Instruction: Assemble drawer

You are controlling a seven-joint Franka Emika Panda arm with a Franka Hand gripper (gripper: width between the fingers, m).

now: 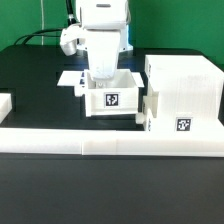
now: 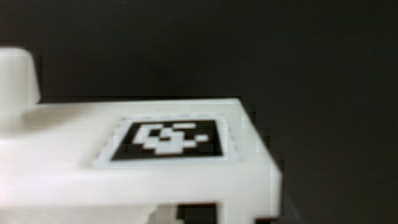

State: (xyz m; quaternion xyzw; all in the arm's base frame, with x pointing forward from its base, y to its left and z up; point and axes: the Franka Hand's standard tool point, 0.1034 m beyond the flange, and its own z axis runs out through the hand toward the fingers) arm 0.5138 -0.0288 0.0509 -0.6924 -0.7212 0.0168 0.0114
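Drawer tray (image 1: 110, 97) sits right beside the housing (image 1: 183, 92), rail (image 1: 110, 138) in front. We see square tags (image 2: 173, 140), no readable writing. Gripper (image 1: 103, 73) hovers above the tray; we can't tell its spread.

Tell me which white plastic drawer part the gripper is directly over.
The small white box tray with the square tag on its front, at centre. The gripper is down at its top; the large boxy white housing stands apart on the exterior view's right.

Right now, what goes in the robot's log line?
step: drawer assembly | tool: over small tray, grip spread can't be told | housing: beside tray, exterior view's right | rail: front
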